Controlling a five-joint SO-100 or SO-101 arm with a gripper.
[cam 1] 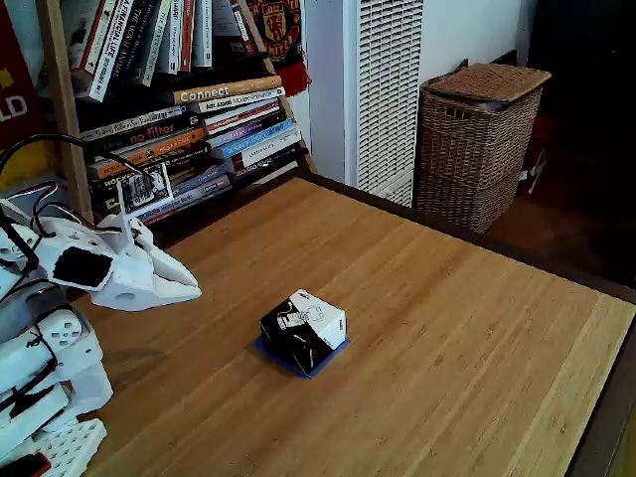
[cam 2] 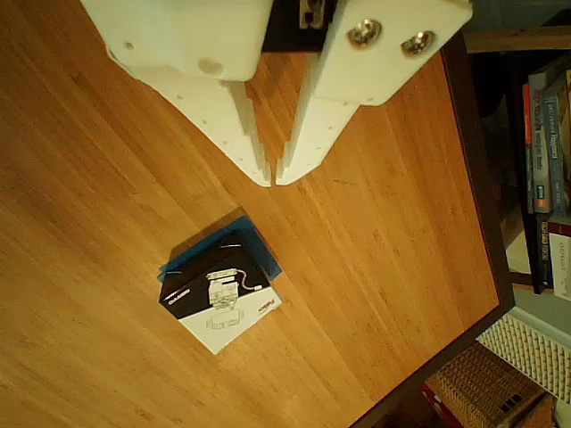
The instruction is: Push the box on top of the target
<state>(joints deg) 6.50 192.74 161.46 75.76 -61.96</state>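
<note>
One light, stiff cardboard box (cam 1: 303,330) sitting mostly over the blue target (cam 2: 261,252), likely sliding easily on the table (cam 1: 447,328); best nudged low on a side, closed tool (cam 2: 273,176) at 9 o'clock, apart.

A big wooden table (cam 1: 427,298) takes up most of the fixed view. At eleven o'clock is a shelf (cam 1: 60,109) with books (cam 1: 199,129). At one o'clock sits a brown basket (cam 1: 477,139), beside a white heater (cam 1: 383,89).
</note>
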